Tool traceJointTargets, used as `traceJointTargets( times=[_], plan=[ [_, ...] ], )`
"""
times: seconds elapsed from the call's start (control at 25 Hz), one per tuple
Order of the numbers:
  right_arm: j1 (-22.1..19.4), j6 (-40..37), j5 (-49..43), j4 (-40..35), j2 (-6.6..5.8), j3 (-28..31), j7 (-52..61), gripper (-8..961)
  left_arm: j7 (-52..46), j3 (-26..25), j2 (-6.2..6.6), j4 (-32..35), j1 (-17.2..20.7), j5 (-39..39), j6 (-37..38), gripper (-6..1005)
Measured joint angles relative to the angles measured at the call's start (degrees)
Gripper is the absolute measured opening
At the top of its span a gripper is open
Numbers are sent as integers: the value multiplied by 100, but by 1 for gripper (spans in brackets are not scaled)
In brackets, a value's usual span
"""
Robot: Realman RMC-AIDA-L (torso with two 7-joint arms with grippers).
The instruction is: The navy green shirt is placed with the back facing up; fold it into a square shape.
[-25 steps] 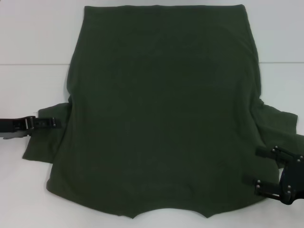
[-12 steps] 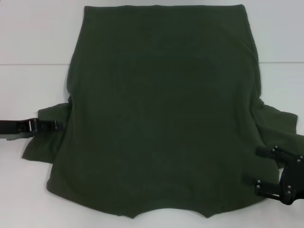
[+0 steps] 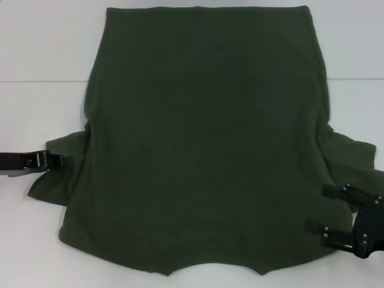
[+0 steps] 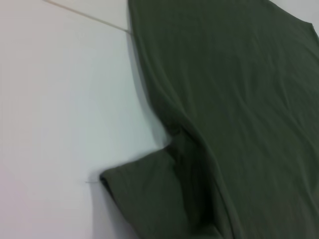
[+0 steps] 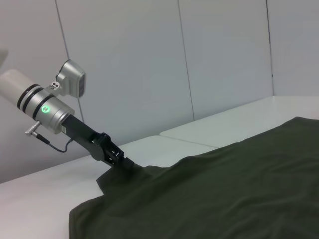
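The navy green shirt (image 3: 204,138) lies spread flat on the white table (image 3: 42,48), with its neck notch at the near edge and its hem at the far edge. My left gripper (image 3: 57,161) is closing on the outer edge of the shirt's left sleeve (image 3: 63,177). The right wrist view shows this gripper (image 5: 118,159) closing on the sleeve, with the fabric (image 5: 224,189) rising slightly to it. The left wrist view shows the sleeve (image 4: 144,196) but no fingers. My right gripper (image 3: 327,210) is open, with its fingers spread over the shirt's right edge just below the right sleeve (image 3: 351,156).
A seam in the table (image 3: 36,81) runs across behind the shirt. Bare white table lies to the left and right of the shirt. The left arm's silver wrist (image 5: 45,107) reaches in low from the side. A grey wall (image 5: 199,59) stands behind the table.
My left gripper has drawn back a little to the left with the sleeve edge, and the sleeve's outer edge has shifted with it. The right gripper has not moved.
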Motion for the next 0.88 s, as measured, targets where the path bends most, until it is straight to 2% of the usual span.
traceJointTargets(
  times=[0.08,0.2,0.44,0.88],
  plan=[
    [0,-3,0,0,0,0,1,900,9,-1,2,0,-6,-1,-1,436],
    [0,-3,0,1,0,0,2,900,14,14,4,0,-22,-2,4,179],
    [0,0,0,1,0,0,2,900,-8,-11,1,92,26,-129,-13,3],
    [15,-2,0,10,0,0,2,901,-210,-12,7,467,59,-140,30,3]
  ],
)
